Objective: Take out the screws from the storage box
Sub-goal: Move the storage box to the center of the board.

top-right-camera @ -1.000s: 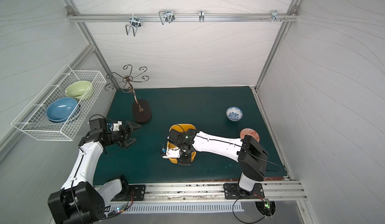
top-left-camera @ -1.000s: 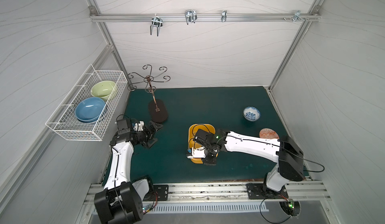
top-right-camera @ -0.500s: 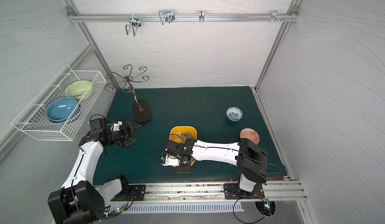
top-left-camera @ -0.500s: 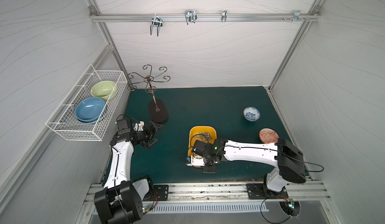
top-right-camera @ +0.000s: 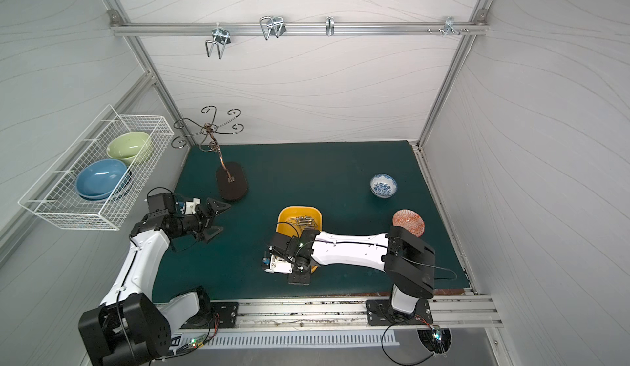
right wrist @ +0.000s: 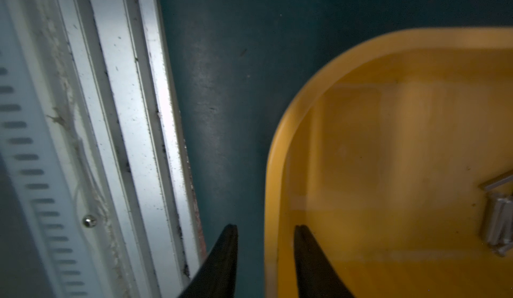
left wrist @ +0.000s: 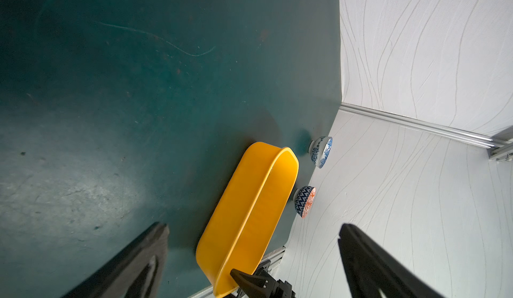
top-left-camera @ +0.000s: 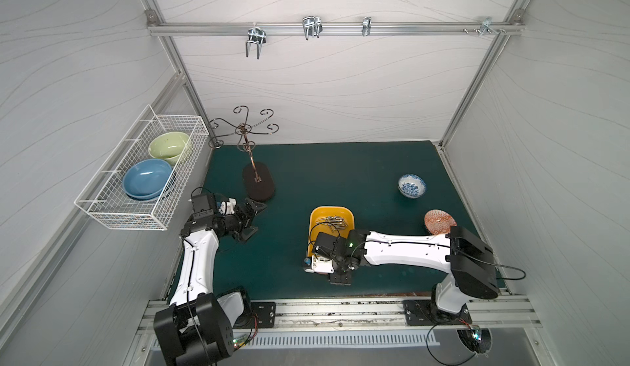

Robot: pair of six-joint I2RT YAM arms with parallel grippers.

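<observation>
Right claw (right wrist: 265, 226) has opened astride one storage box (top-left-camera: 313, 234) holding about twelve screws (top-left-camera: 332, 221).

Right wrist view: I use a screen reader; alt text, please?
The right gripper, fingers slightly apart, straddles the rim of the yellow storage box, one finger inside, one over the green mat. Grey screws lie inside; a metal rail borders the mat.
</observation>
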